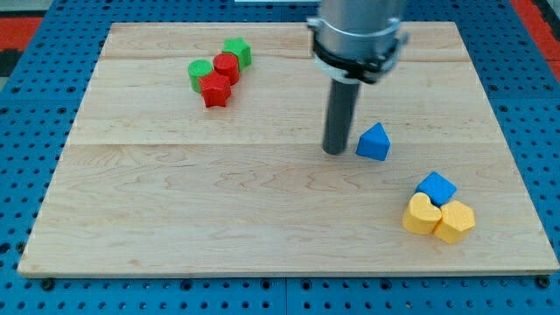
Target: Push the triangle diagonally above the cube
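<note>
Hand, in the usual sense, is missing on this arm: it ends in a straight dark rod, so nothing opens, closes or grips. Only one camera view is given, looking down at an angle on a pale wooden table that rests on a blue pegboard.

The rod hangs from a wide grey metal arm housing at the far middle of the view. My tip rests on the table just left of the blue triangle. Whether the two touch or a thin gap lies between them cannot be told from this angle.

The blue triangle, a wedge-shaped block, sits right of centre on the table. The blue cube lies to the right of the triangle and nearer the camera, a short way apart from it.

Touching the cube on its near side are two yellow blocks. The yellow heart-shaped block is on the left and the yellow hexagonal block is on the right; the two press against each other.

Far off at the table's far left is a tight cluster of four blocks. A green star-shaped block lies farthest back. A red round block sits beside it. A green round block is at the cluster's left. A red star-shaped block is nearest the camera.
</note>
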Motion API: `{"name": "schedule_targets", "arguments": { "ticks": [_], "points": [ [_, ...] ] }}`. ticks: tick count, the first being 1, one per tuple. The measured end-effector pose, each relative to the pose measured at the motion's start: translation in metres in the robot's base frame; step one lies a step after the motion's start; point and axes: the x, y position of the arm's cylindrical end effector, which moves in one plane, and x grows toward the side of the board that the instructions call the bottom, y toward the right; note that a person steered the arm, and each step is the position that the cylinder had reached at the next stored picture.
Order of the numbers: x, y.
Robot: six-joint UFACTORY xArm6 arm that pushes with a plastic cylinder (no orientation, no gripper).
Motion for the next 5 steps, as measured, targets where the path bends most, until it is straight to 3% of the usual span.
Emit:
{"name": "schedule_targets", "arguments": {
  "ticks": [1, 3, 4, 5],
  "points": [
    [-0.020, 0.035],
    [0.040, 0.076],
    [-0.011, 0.080],
    [-0.105, 0.079]
  ]
}}
